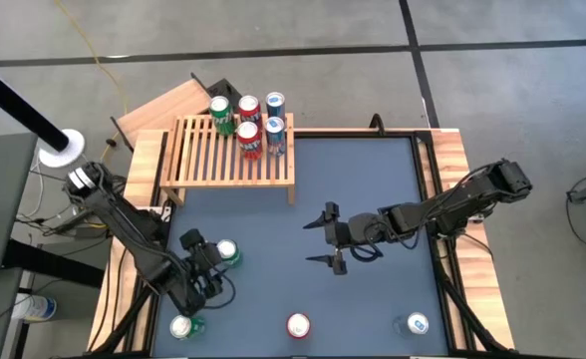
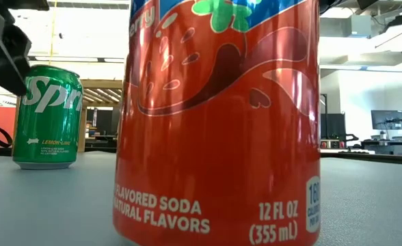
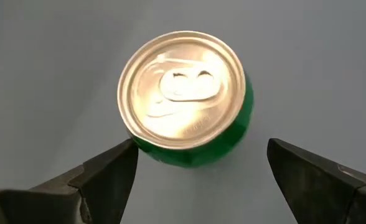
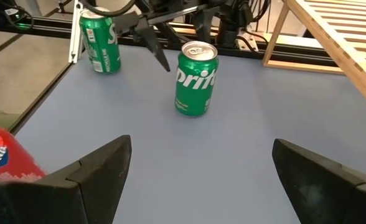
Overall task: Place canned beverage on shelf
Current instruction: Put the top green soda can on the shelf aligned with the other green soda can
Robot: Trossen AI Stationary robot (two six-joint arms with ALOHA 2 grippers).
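Left wrist view: our left gripper (image 3: 198, 171) hangs over the green can (image 3: 186, 99), fingers apart, nothing held, probably not centred. Approach step. Next we descend, clamp, carry to shelf (image 1: 228, 155). Right gripper (image 1: 330, 239) waits, spread, mid-table.

A green cylindrical Sprite can (image 4: 195, 79) with white lettering and a silver lid stands on the grey-blue worktop (image 1: 373, 179). The red strawberry-soda can (image 2: 218, 116) carries white text. The slatted shelf (image 1: 213, 155) is pale wood; both hands are black.
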